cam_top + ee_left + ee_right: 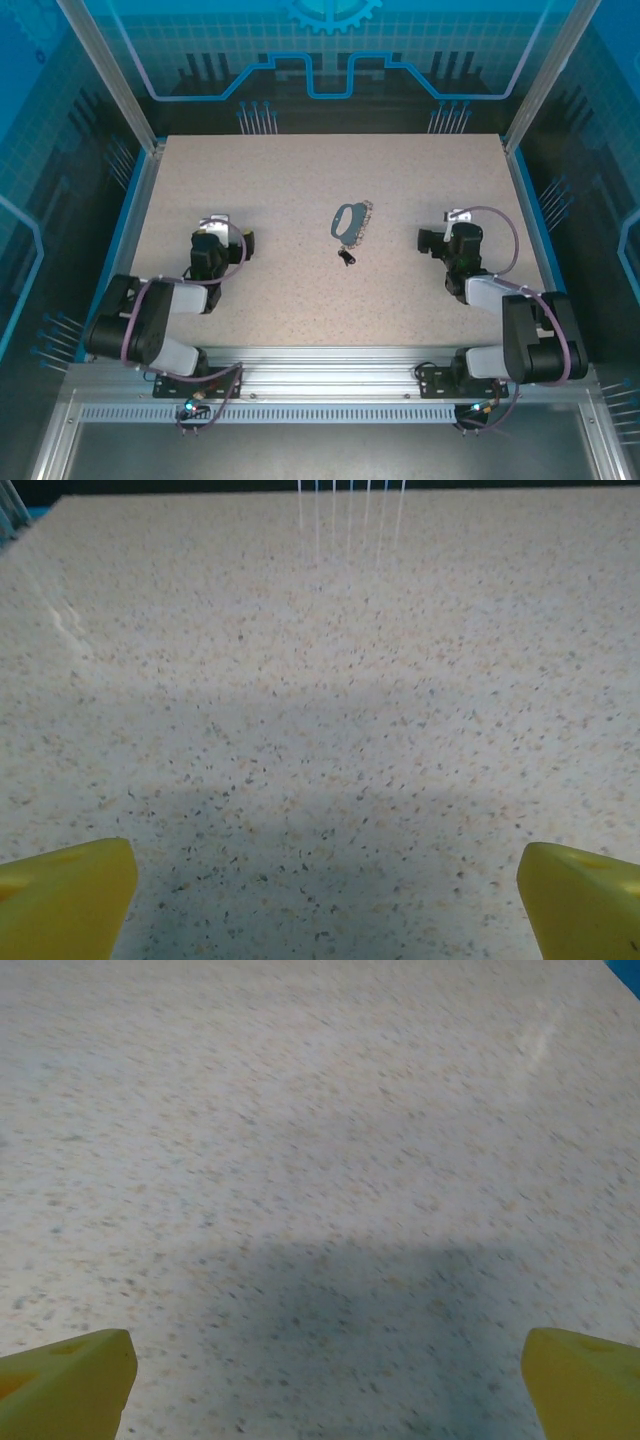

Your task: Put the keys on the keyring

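Mid-table, the blue-grey oval keyring [337, 223] lies near the tiny black-headed key [346, 258]; left fingers [62, 898] and right fingers [62, 1382] gape wide.

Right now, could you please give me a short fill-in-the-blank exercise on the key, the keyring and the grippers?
1. Of the key and the keyring, the ____ lies nearer the near edge of the table.
2. The keyring lies on the table ____ the left gripper and the right gripper.
3. Both grippers are ____ and hold nothing.
Missing words: key; between; open.
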